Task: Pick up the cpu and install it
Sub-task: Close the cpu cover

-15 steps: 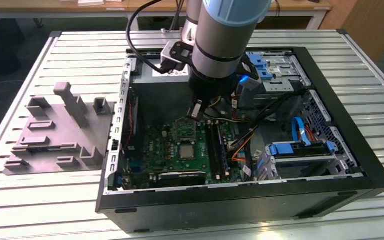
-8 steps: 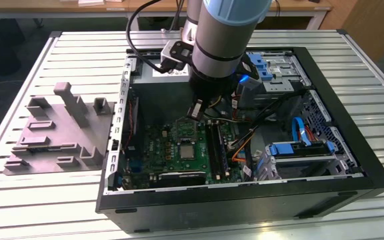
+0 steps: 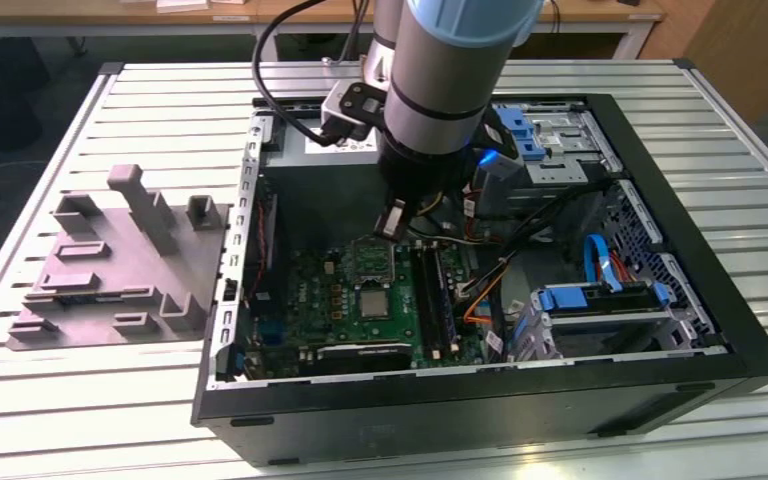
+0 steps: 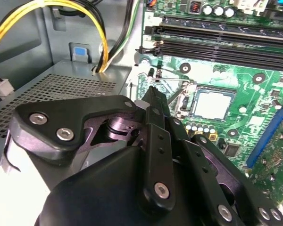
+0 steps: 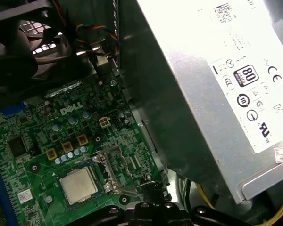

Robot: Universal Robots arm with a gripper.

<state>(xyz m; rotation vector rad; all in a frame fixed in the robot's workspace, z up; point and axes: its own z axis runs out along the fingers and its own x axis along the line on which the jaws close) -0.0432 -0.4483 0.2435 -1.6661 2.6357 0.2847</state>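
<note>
The cpu (image 4: 212, 104) is a silvery square chip lying flat in the metal-framed socket of the green board, also visible in the first wrist view (image 5: 79, 184) and in the exterior view (image 3: 375, 303). The socket's metal frame (image 5: 112, 170) stands flipped up beside the chip. My gripper (image 4: 152, 92) hangs inside the open computer case (image 3: 491, 400), just off the socket's edge near its thin wire lever (image 4: 172, 77). The black fingers are pressed together with nothing between them. In the exterior view the gripper (image 3: 388, 228) hovers over the board's far end, apart from the chip.
A grey power supply box (image 5: 217, 94) stands close beside my gripper, with yellow and black cables (image 4: 101, 37) running over it. Memory slots (image 4: 217, 40) lie past the socket. Blue drive bays (image 3: 598, 295) sit toward the exterior view's right. A grey fixture block (image 3: 117, 265) rests on the slatted table.
</note>
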